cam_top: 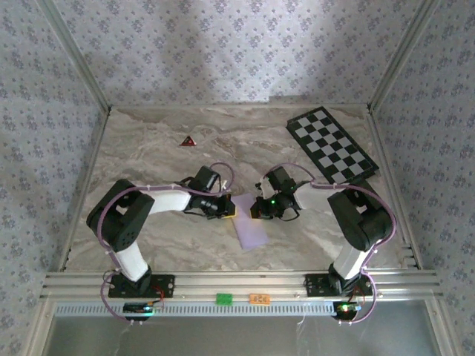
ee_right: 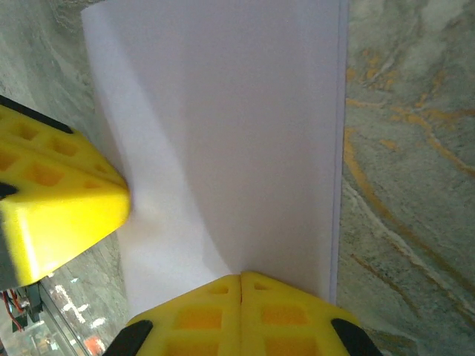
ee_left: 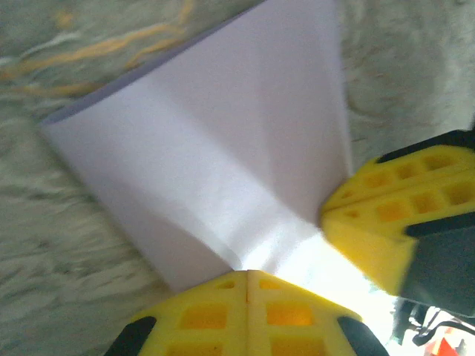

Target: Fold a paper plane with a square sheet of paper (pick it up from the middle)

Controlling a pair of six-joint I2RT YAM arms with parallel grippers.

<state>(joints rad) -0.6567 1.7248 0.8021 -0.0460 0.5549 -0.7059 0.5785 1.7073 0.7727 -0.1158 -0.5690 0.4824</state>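
Observation:
The square sheet of paper (cam_top: 250, 227) is pale lilac and folded over into a narrow rectangle, lying on the marble tabletop between the two arms. Its far end is pinched from both sides. My left gripper (cam_top: 230, 210) is shut on one corner of that end, and the paper (ee_left: 223, 148) fans out from its yellow tips (ee_left: 249, 271). My right gripper (cam_top: 254, 210) is shut on the other corner. In the right wrist view its tips (ee_right: 241, 275) clamp the paper (ee_right: 237, 126), whose doubled edge runs along the right. Each wrist view also catches the other gripper's yellow fingers (ee_left: 393, 215) (ee_right: 52, 215) touching the sheet.
A black-and-white checkered board (cam_top: 332, 144) lies at the back right. A small dark red triangle (cam_top: 188, 141) sits at the back left of centre. Patterned walls enclose the table, and an aluminium rail (cam_top: 237, 282) runs along the near edge.

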